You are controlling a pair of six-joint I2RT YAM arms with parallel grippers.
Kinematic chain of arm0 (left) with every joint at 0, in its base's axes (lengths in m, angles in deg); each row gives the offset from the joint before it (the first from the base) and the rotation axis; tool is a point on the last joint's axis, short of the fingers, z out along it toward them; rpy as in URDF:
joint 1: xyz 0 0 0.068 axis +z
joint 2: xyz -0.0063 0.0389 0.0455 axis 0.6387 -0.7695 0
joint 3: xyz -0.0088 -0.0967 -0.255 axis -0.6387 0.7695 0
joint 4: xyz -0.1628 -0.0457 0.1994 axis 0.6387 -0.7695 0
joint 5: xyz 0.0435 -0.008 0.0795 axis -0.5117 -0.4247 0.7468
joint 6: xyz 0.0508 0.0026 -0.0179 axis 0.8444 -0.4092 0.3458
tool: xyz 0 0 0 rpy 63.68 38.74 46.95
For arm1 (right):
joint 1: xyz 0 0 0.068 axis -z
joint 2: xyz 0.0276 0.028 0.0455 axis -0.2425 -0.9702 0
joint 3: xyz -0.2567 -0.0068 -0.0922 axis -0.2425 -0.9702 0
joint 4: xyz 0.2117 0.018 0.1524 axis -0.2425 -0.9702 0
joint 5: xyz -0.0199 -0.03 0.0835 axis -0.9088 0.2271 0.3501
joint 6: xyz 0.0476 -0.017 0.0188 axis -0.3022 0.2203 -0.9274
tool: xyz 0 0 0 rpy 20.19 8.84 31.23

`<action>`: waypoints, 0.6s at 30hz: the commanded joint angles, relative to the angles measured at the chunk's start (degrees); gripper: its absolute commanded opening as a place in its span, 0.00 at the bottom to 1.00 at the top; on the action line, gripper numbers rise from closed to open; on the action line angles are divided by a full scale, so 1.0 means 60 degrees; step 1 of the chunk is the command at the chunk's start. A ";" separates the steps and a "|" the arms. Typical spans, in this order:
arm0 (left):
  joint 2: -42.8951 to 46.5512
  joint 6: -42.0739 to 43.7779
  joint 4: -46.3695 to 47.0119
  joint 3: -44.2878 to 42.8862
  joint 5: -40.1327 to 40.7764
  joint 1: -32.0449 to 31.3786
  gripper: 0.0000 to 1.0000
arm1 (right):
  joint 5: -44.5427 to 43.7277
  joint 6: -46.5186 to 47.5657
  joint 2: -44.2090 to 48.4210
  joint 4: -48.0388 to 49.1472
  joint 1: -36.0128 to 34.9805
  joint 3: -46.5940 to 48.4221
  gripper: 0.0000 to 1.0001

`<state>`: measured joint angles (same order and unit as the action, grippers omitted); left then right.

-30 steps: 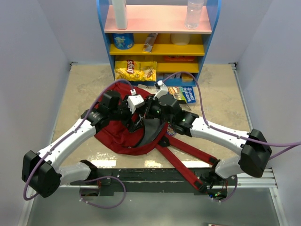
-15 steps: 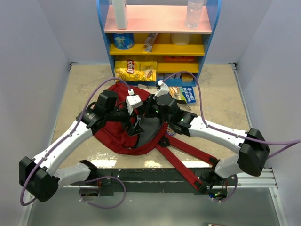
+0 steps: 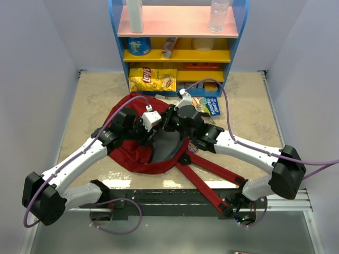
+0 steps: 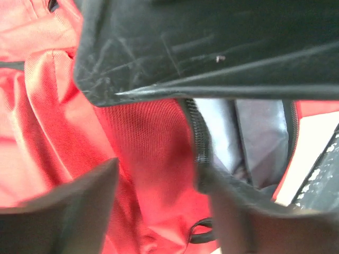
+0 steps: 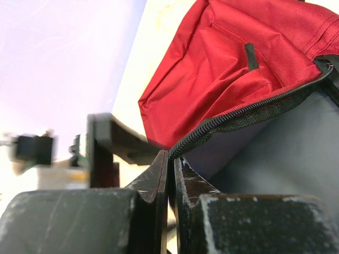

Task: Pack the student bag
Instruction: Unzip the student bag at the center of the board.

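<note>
The student bag [image 3: 130, 153] lies dark red on the table between both arms, its mouth showing grey lining [image 3: 168, 144]. My right gripper [image 3: 170, 123] is at the far rim of the mouth. In the right wrist view it [image 5: 170, 157] is shut on the bag's black zipper edge [image 5: 249, 108]. My left gripper [image 3: 153, 132] is at the left rim. In the left wrist view its jaws [image 4: 159, 193] stand partly apart, with red fabric [image 4: 143, 137] and the zipper [image 4: 197, 132] in the gap. The picture is blurred.
A blue and yellow shelf [image 3: 177, 55] stands behind the bag, with a chips packet [image 3: 153, 79] at its foot and a blue book [image 3: 206, 106] beside it. The bag's red straps [image 3: 204, 177] run to the metal rail at the near edge.
My left gripper has come down onto the bag's left rim and its jaws have narrowed. The red fabric reaches about as far back as before. The right gripper holds as before.
</note>
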<state>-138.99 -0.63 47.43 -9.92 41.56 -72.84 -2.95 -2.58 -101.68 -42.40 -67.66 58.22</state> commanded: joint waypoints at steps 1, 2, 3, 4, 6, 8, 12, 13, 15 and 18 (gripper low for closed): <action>-0.0285 0.0834 0.0223 -0.0146 0.0390 0.0002 0.17 | 0.0109 0.0058 0.0501 0.0379 -0.0042 0.0396 0.00; -0.0329 0.0849 0.0193 -0.0220 0.0361 0.0002 0.04 | 0.0167 0.0059 0.0530 0.0379 -0.0042 0.0396 0.00; -0.0358 0.0864 0.0149 -0.0279 0.0375 0.0002 0.00 | 0.0211 0.0059 0.0574 0.0379 -0.0042 0.0353 0.00; -0.0359 0.0879 0.0076 -0.0366 0.0462 0.0002 0.00 | 0.0212 0.0088 0.0633 0.0379 -0.0042 0.0338 0.00; -0.0301 0.0980 -0.0042 -0.0455 0.0580 0.0046 0.00 | 0.0197 0.0161 0.0691 0.0306 -0.0042 0.0265 0.00; -0.0184 0.1112 -0.0305 -0.0616 0.0667 0.0177 0.00 | 0.0139 0.0278 0.0852 0.0204 -0.0042 0.0235 0.00; 0.0532 0.1901 -0.0978 -0.1157 0.0697 0.1054 0.00 | -0.0241 0.0717 0.1277 -0.0455 -0.0027 0.0323 0.28; 0.0694 0.2093 -0.1313 -0.1506 0.0712 0.1564 0.00 | -0.0387 0.0906 0.1379 -0.0587 0.0016 0.0338 0.35; 0.1220 0.2633 -0.1550 -0.1845 0.0858 0.2152 0.00 | -0.0696 0.1069 0.1702 -0.0909 0.0133 0.0338 0.40; 0.1808 0.3264 -0.1960 -0.2242 0.1617 0.2901 0.00 | -0.0857 0.1216 0.2009 -0.1203 0.0528 0.0265 0.44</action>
<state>-134.75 11.28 37.70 -17.33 45.06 -60.08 -4.46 1.82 -92.79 -47.04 -66.94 58.22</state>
